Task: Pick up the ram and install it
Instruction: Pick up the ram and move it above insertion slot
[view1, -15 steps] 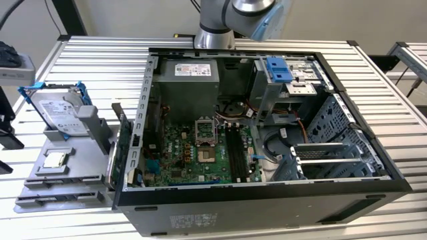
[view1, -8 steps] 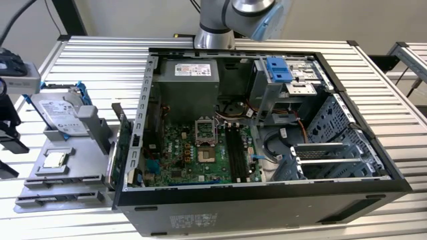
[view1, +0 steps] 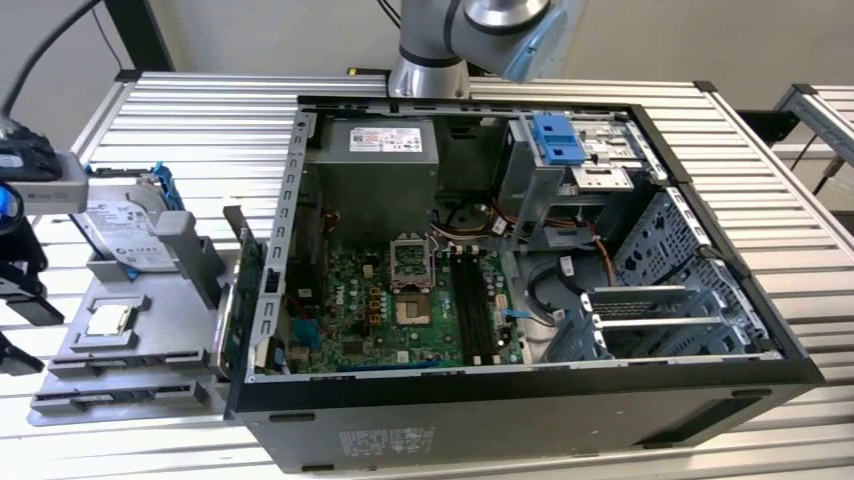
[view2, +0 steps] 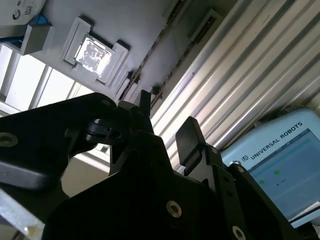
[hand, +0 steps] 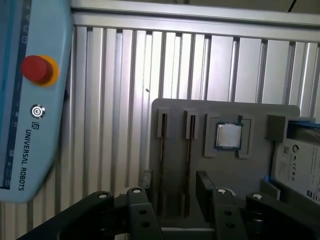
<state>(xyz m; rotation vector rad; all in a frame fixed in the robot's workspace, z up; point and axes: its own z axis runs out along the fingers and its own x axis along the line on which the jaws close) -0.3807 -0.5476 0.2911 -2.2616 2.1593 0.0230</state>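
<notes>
I get bright, even light in the exterior view. The ribbed silver aluminium table (view1: 200, 110) shines almost white, while the inside of the open black computer case (view1: 507, 420) lies in soft shadow. In the second wrist view the small square silver chip (view2: 93, 52) glares, and the black gripper (view2: 167, 117) is a dark silhouette.

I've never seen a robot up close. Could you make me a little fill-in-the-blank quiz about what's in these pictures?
1. The claw hangs above the grey tray with its fingers ___.
2. On the tray, the square silver chip lies between the memory sticks and the ___.
3. The round button on the handheld control screen is ___.
Missing words: open; hard drive; red.
</notes>
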